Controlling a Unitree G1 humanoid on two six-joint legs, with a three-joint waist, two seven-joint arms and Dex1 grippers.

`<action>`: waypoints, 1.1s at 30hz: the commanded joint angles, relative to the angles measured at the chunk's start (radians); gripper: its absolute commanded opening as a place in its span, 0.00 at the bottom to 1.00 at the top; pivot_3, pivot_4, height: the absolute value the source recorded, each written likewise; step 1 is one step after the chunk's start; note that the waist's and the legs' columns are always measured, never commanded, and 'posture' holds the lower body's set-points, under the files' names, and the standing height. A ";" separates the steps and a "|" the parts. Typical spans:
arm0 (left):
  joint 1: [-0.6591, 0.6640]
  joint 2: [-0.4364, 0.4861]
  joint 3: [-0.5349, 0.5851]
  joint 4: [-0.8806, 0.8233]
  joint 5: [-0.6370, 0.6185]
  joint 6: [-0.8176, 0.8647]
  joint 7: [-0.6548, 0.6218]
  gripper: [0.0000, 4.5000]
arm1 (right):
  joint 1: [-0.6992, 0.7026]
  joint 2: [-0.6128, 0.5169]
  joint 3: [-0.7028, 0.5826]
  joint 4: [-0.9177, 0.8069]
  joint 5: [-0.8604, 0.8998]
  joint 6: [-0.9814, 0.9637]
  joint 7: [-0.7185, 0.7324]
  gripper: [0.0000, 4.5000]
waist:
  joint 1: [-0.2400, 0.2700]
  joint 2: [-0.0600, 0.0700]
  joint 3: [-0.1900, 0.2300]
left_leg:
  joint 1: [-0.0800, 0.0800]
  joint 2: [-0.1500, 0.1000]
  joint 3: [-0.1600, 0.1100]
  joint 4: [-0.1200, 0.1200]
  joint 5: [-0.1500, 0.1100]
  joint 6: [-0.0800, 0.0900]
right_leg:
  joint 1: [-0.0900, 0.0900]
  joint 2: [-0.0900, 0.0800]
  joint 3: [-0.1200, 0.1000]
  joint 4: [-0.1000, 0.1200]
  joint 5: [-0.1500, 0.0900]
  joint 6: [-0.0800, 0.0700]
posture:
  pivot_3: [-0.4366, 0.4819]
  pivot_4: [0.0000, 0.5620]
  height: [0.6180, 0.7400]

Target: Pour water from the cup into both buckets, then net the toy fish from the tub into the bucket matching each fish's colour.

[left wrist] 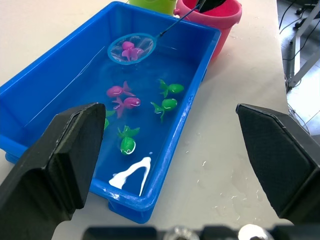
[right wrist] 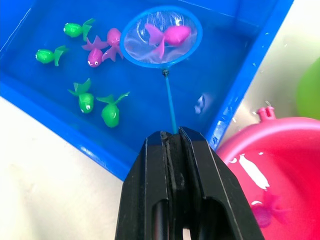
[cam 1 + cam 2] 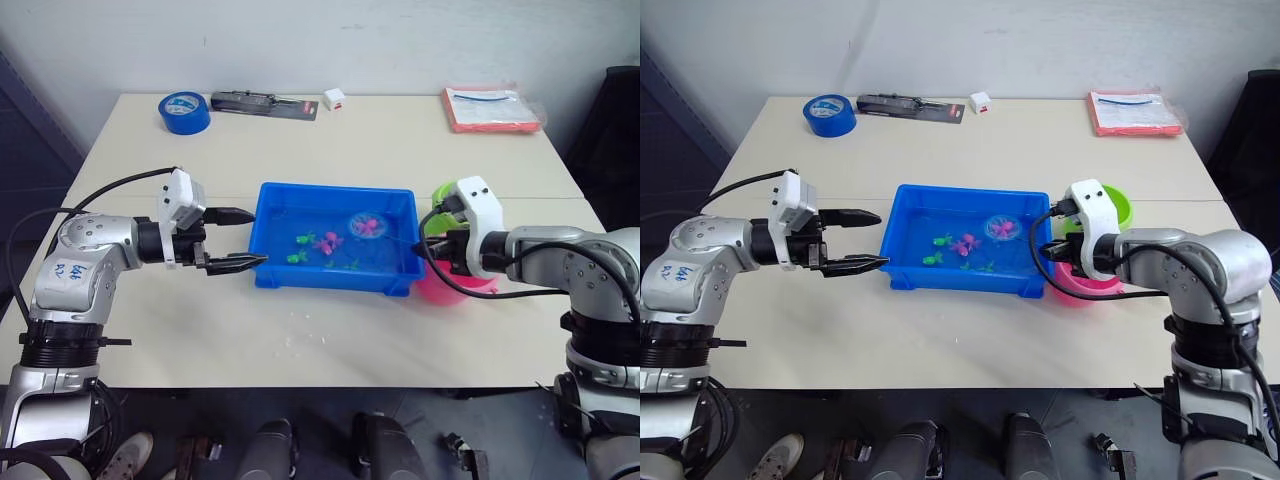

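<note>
Both arms are built of rounded silver-grey metal segments with black ring joints between them. The left forearm, at the left of the head view, bears a white label with blue handwriting, too small to read. A white blocky housing sits on each wrist, with black cables looping back along the arm. Each end effector, left (image 3: 862,240) and right (image 2: 176,150), has two tapering matte-black fingers (image 1: 55,165).

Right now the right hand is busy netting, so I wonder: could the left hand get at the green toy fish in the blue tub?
Probably yes: the open left hand sits beside the shallow blue plastic tub, with nothing between it and the small green plastic fish.
</note>
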 commanded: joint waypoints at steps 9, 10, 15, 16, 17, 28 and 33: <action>-0.091 -0.068 -0.020 0.095 0.022 -0.108 -0.012 1.00 | 0.209 -0.046 -0.206 -0.218 0.008 -0.275 0.102 0.18 | 0.001 0.000 0.000 | 0.000 -0.001 0.000 0.000 0.001 0.001 | 0.001 0.000 -0.001 0.000 0.000 0.001 | 0.48 0.27 0.98; -0.097 -0.072 -0.023 0.101 0.021 -0.110 -0.016 1.00 | 0.223 -0.058 -0.227 -0.227 0.008 -0.287 0.110 0.18 | 0.001 0.000 0.000 | 0.000 -0.001 0.000 0.000 0.001 0.001 | 0.001 0.000 -0.001 0.000 0.000 0.001 | 0.48 0.27 0.98; -0.125 -0.089 -0.033 0.138 0.025 -0.128 -0.040 1.00 | 0.390 -0.145 -0.395 -0.303 0.003 -0.330 0.162 0.18 | 0.004 0.000 0.000 | 0.000 -0.001 0.000 0.000 0.001 0.001 | 0.001 0.000 -0.001 0.000 0.000 0.001 | 0.48 0.27 0.98; -0.129 -0.092 -0.034 0.145 0.026 -0.132 -0.045 1.00 | 0.425 -0.159 -0.427 -0.318 0.004 -0.335 0.172 0.18 | 0.008 0.000 0.000 | 0.000 -0.001 -0.001 0.000 0.001 0.001 | 0.001 0.000 -0.001 0.000 0.000 0.001 | 0.48 0.27 0.98; -0.134 -0.093 -0.034 0.156 0.028 -0.138 -0.051 1.00 | 0.442 -0.166 -0.439 -0.325 0.006 -0.341 0.174 0.18 | 0.011 0.000 0.000 | 0.000 -0.002 -0.001 0.000 0.001 0.001 | 0.002 0.000 -0.001 0.000 0.000 0.001 | 0.48 0.27 0.98; -0.251 -0.166 -0.077 0.342 0.085 -0.237 -0.101 1.00 | 0.831 -0.221 -0.511 -0.388 -0.364 -0.775 0.211 0.18 | 0.026 0.000 0.000 | 0.002 -0.002 0.003 0.001 0.001 0.002 | 0.002 0.005 -0.001 0.000 0.001 0.002 | 0.48 0.27 0.98; -0.266 -0.181 -0.079 0.370 0.099 -0.257 -0.119 1.00 | 1.010 -0.150 -0.492 -0.302 -0.628 -1.149 0.184 0.18 | 0.026 0.000 0.000 | 0.002 -0.002 0.003 0.000 0.001 0.002 | 0.002 0.006 -0.001 0.000 0.001 0.002 | 0.48 0.27 0.98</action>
